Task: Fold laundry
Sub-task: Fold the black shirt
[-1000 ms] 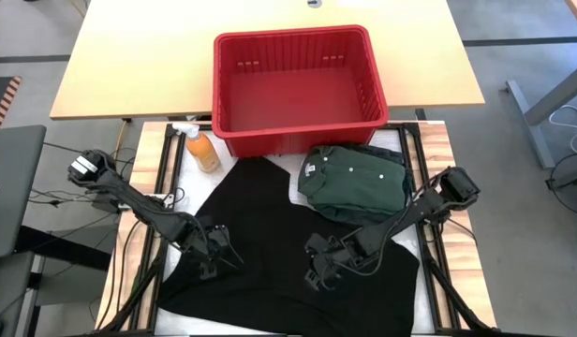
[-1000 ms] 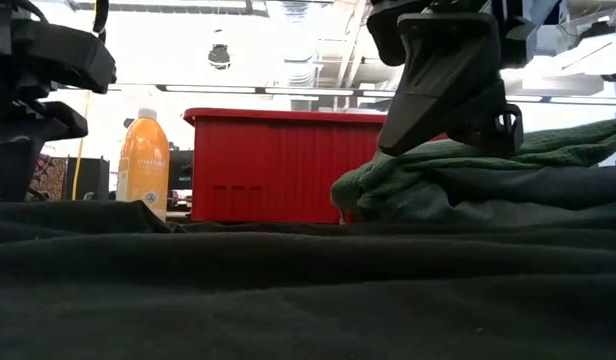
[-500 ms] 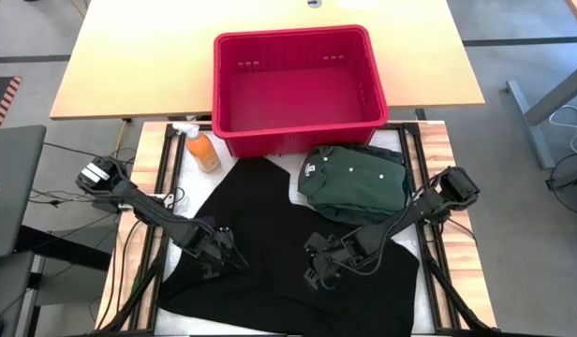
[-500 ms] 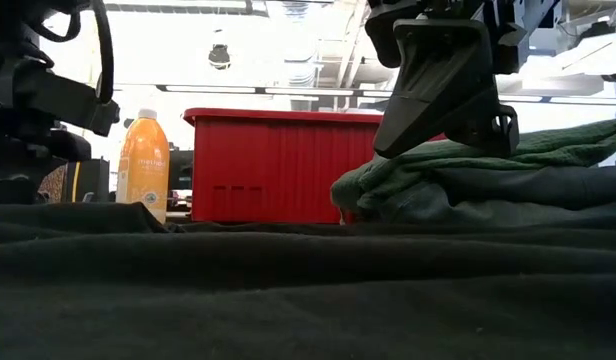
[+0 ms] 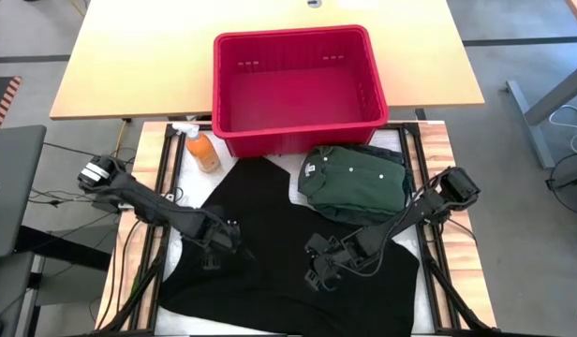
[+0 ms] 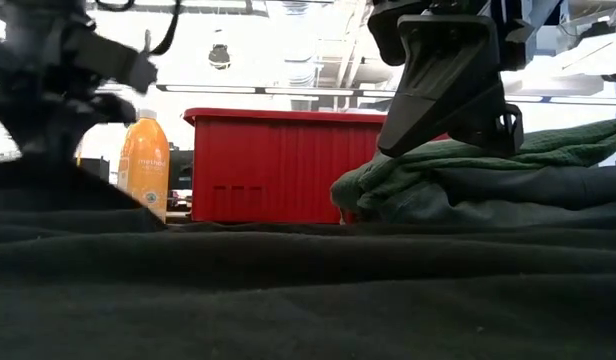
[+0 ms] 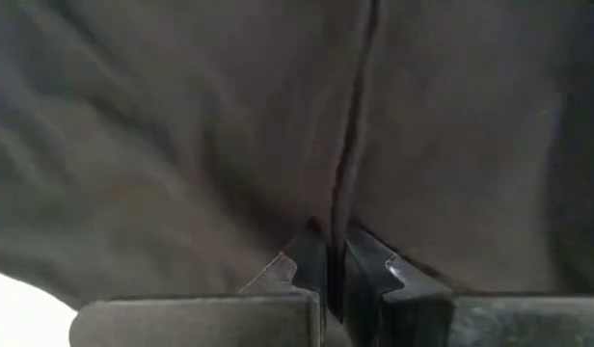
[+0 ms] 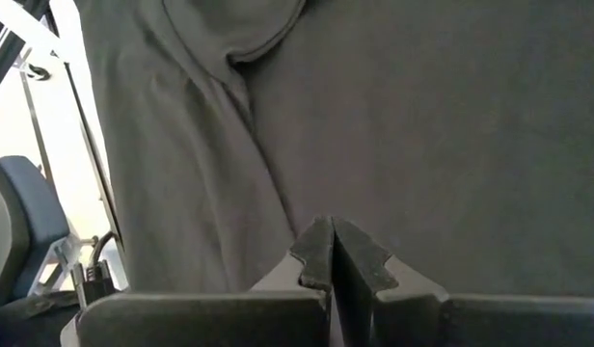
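A black garment [image 5: 270, 225] lies spread over the middle of the table. Beyond it, at the far right, a folded green shirt [image 5: 354, 183] with a white neck label rests on another dark cloth. My left gripper [image 5: 221, 251] stands over the black garment's left part, pointing down, shut on the cloth. My right gripper [image 5: 317, 276] slants down over the garment's near right part, shut, with nothing between its fingers [image 8: 331, 246]. In the low view its tip [image 6: 388, 148] hangs in front of the green shirt [image 6: 488, 180]. My left gripper pinches a raised fold of the black garment [image 7: 347, 164] between its two fingers, from above, pointing down. The fold runs away from the fingertips as a narrow ridge. The cloth under the gripper [image 6: 58, 185] is pulled up a little; the rest lies on the table.
A red plastic basket [image 5: 293, 80] stands at the table's far edge, right behind the garments. An orange bottle [image 5: 203, 150] stands at the far left beside it. Bare white table shows left of the black garment [image 5: 176, 251].
My left gripper has gone slightly toward the table's far edge, turned a little about its own axis, and shut on the black cloth. The garment's left part is drawn in toward the middle and raised slightly; the rest has stayed flat.
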